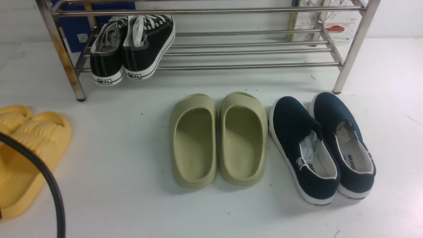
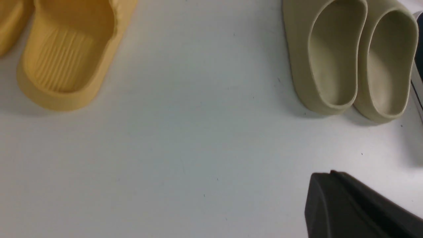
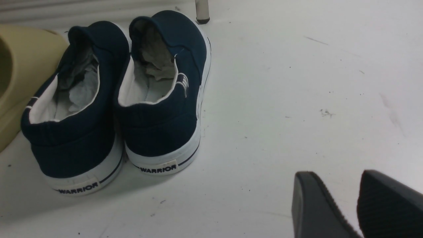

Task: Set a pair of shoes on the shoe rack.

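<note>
The left gripper [image 2: 357, 205] is pressed together, holding nothing, since the pair of shoes [image 1: 132, 46] is already parked on the shoe rack [image 1: 251, 53] at far left; the right gripper [image 3: 358, 205] is slightly spread above the desk [image 3: 297, 99]

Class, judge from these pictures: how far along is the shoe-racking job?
Done: both black canvas lace-up sneakers rest on the steel-tube shoe rack, heels overhanging its front bar. In hand: nothing; the left pincer is shut and empty, the right pincer holds nothing. Left: apparently nothing.
</note>
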Available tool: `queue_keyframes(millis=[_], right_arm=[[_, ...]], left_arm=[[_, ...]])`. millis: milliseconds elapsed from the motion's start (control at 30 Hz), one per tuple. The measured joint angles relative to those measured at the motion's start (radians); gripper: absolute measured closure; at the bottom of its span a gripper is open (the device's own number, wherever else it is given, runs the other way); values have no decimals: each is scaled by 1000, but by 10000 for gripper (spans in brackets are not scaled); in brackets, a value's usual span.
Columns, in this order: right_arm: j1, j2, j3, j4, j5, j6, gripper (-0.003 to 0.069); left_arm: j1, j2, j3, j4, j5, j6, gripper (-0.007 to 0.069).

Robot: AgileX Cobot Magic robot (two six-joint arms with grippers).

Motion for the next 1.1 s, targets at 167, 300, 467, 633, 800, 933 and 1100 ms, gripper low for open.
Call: queue_keyframes(millis=[167, 300, 467, 633, 800, 933, 1100], right_arm=[[0, 0, 0, 0, 0, 0, 420], [0, 0, 0, 0, 0, 0, 420], [0, 0, 0, 0, 0, 0, 420], [0, 0, 0, 0, 0, 0, 420], [0, 0, 0, 0, 0, 0, 420], [0, 0, 0, 0, 0, 0, 420], [0, 0, 0, 0, 0, 0, 420]], left_arm=[[-55, -10, 73, 24, -233, 56, 638], [-60, -62, 245, 27, -514, 27, 638], [-60, -144, 460, 27, -839, -15, 638], [-22, -269, 669, 26, -1067, -58, 638], [36, -380, 757, 45, -983, -79, 638], [37, -452, 781, 65, -847, -81, 638], [37, -467, 788, 75, -697, -81, 638]])
